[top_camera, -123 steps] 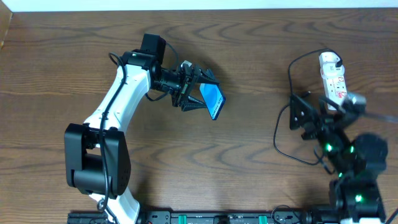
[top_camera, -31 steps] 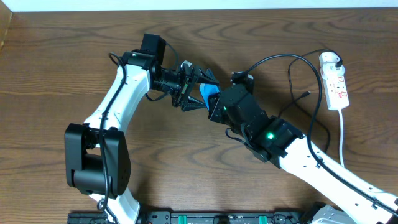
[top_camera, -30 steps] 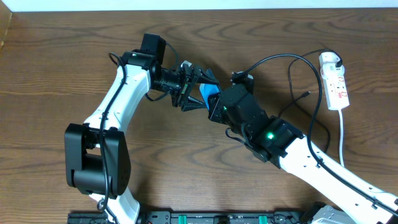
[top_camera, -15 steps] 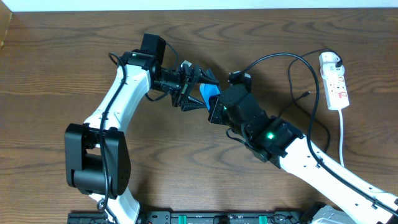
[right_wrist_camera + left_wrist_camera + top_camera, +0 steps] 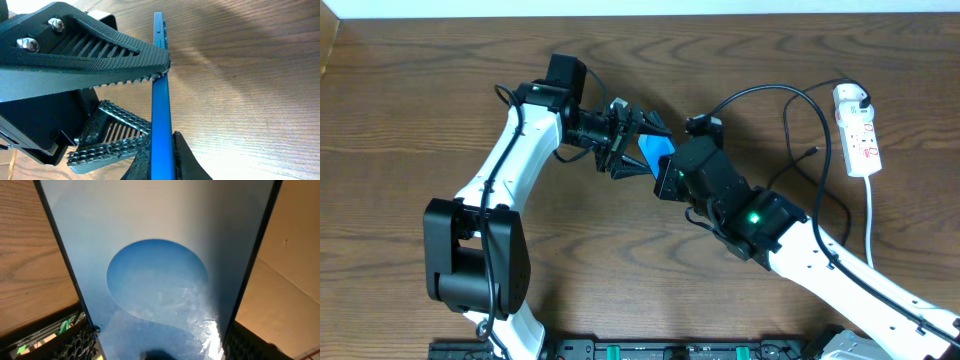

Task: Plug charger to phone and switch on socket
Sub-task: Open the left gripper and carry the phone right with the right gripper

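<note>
The phone (image 5: 661, 149) hangs tilted above mid-table, its light-blue screen (image 5: 160, 270) filling the left wrist view. My left gripper (image 5: 648, 150) is shut on it across its width, with one finger (image 5: 75, 342) on each long edge. From the right comes my right gripper (image 5: 666, 180), shut on the phone's near end. The right wrist view shows the phone edge-on (image 5: 159, 100), pinched between both fingers (image 5: 187, 162). The charger's black cable (image 5: 760, 91) arcs over the table behind the right arm; I cannot pick out its plug tip. The white socket (image 5: 858, 135) lies at the far right.
The socket's white cord (image 5: 873, 220) runs down toward the front right edge. Loops of black cable (image 5: 787, 140) lie between the right arm and the socket. The left gripper's ribbed finger (image 5: 90, 45) crowds the right wrist view.
Over the last second my right gripper's fingers have closed onto the phone's end, and it has edged slightly left. The left arm and the phone have stayed put.
</note>
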### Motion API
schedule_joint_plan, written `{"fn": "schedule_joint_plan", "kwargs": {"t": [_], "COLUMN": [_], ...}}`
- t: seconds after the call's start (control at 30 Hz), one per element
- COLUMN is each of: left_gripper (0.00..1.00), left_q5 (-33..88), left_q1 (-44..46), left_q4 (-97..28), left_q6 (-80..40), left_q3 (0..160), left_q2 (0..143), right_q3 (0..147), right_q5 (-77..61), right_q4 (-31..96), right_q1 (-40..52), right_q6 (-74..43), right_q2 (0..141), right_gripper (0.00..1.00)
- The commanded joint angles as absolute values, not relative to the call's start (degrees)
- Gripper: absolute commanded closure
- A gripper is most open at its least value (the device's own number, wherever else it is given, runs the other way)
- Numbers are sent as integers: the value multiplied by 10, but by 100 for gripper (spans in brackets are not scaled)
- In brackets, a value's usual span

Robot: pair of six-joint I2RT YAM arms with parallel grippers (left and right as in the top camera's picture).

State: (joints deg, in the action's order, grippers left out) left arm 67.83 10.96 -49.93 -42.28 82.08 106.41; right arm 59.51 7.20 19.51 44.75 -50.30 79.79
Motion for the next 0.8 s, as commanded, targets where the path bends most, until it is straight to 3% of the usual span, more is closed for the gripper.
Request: {"fn": "schedule_joint_plan", "kwargs": {"t": [0.0, 0.2, 0.37, 0.57, 0.77], "left_gripper": [32, 31, 5, 3, 3], "left_q5": [698, 698, 698, 666, 555], "left_q1": [107, 107, 93, 49, 8], "left_q4": [-498, -498, -455, -453, -557], "left_q6": [-420, -420, -385, -324, -223], "left_q3": [823, 823, 823, 824, 824], "left_q2": [1056, 1056, 1056, 1040, 973], "right_q3": [602, 602, 603, 603, 602], "right_q5": [65, 65, 65, 42, -55], "right_q4": [191, 190, 190, 194, 194], "right_q1": [451, 449, 435, 403, 345], "right_q6": [-509, -509, -509, -509, -509], "right_q2": [798, 798, 798, 797, 797], "right_gripper": [99, 99, 99, 99, 99]}}
